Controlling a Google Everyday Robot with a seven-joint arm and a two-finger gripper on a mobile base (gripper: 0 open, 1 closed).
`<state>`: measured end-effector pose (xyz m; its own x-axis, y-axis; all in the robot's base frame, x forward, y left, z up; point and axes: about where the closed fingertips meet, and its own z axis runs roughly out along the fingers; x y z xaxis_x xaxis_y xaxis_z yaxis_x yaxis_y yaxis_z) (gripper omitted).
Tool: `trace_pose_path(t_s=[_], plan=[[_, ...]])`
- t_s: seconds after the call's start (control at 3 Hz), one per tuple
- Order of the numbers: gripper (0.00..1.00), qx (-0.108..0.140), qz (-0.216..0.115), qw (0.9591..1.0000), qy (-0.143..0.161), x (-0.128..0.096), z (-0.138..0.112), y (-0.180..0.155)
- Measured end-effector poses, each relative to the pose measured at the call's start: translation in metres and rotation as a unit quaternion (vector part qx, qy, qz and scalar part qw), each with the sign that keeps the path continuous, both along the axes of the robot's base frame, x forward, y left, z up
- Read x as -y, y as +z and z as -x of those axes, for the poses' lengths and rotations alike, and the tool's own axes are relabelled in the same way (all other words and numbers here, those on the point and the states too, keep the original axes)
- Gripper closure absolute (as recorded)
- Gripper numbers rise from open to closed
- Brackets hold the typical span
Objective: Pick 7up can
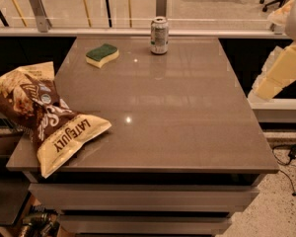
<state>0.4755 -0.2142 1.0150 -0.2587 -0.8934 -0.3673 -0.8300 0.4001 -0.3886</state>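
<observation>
Right, we pick out the 7up can (159, 35) standing upright at the far edge of the grey table (187, 132), roughly midway along that edge, its shiny top catching the light. Nothing touches it. Left of it, apart from it, lies the sponge (102, 55), green side up and yellow below, also toward the far edge. At the near left corner we see the chip bag (44, 122), brown and cream, lying flat with its left part hanging out over the table's left side. Off to the right, out beyond the table's right edge and well apart from the can, we spot the gripper (274, 80) as a pale cream shape on the arm, held over the dark gap beside the table and touching nothing. Whether the gripper is spread or closed, we cannot tell from this angle. Down on the speckled floor at the near right, a dark cable (291, 154) trails along.
</observation>
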Motion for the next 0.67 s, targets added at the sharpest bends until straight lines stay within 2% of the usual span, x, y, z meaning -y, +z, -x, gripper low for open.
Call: trace_pose_path(t_s=[0.33, 0.67], plan=[[0.00, 0.002, -0.050, 0.9984, -0.026, 0.003, -0.020, -0.002], [0.00, 0.013, -0.093, 0.9944, -0.048, 0.001, -0.039, 0.001]])
